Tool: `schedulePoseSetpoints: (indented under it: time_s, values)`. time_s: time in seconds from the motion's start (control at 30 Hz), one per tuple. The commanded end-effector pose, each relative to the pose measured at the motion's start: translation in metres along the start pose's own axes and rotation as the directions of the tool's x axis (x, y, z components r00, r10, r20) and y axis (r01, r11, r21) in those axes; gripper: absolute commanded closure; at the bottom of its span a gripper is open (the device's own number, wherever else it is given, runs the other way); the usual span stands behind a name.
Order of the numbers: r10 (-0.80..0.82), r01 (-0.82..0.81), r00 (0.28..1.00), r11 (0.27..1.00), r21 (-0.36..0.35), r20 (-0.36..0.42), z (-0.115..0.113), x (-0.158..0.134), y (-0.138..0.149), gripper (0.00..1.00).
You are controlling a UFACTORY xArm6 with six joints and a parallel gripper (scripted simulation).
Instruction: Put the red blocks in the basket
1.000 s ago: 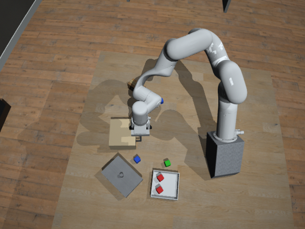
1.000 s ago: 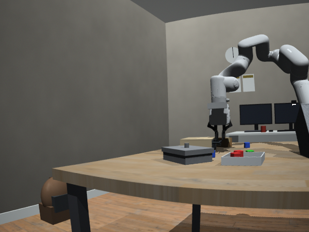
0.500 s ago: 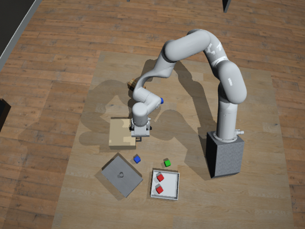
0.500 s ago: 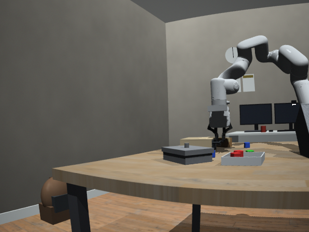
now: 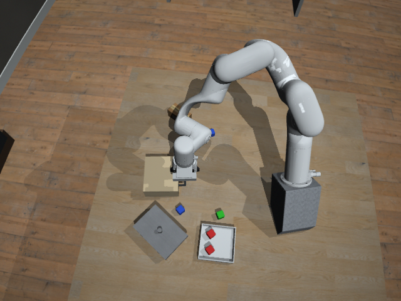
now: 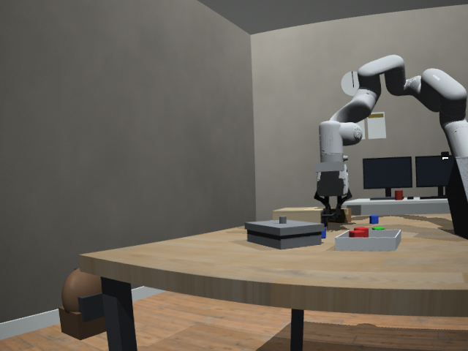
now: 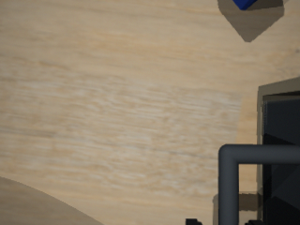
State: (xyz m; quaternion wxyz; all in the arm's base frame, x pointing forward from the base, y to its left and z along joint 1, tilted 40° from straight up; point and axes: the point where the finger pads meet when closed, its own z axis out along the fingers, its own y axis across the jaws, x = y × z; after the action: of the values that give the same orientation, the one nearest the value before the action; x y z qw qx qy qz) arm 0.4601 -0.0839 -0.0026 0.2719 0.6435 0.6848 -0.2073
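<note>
Gripper (image 5: pixel 184 170) (image 6: pixel 332 217) (image 7: pixel 222 222) narrow but open, nothing clamped; my fingers stand either side of the dark handle (image 5: pixel 185 184) (image 7: pixel 229 187). The drawer (image 7: pixel 260 122) of the light wooden cabinet (image 5: pixel 158 175) (image 6: pixel 298 216) looks shut, though my arm hides much of it. Near it, one blue block (image 5: pixel 180 209) (image 6: pixel 323 232) (image 7: pixel 245 4) lies on the table (image 5: pixel 275 265) (image 6: pixel 227 260). Beyond: lid (image 5: pixel 168 231) (image 6: pixel 264 225) on the metal box (image 6: pixel 264 238); green block (image 5: pixel 220 214) (image 6: pixel 378 228) outside the white basket (image 5: pixel 234 242) (image 6: pixel 366 243); two red blocks (image 5: pixel 210 233) (image 6: pixel 361 229) inside.
</note>
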Motion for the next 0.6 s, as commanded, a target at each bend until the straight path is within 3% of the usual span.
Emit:
schedulePoseSetpoints:
  time_s: [0.0,0.57]
  values:
    - [0.001,-0.001,1.0,1.0,-0.003,-0.001,-0.0005,0.0,0.0014,0.76]
    - [0.001,-0.001,1.0,1.0,-0.003,-0.001,0.0012,0.0,0.0014,0.76]
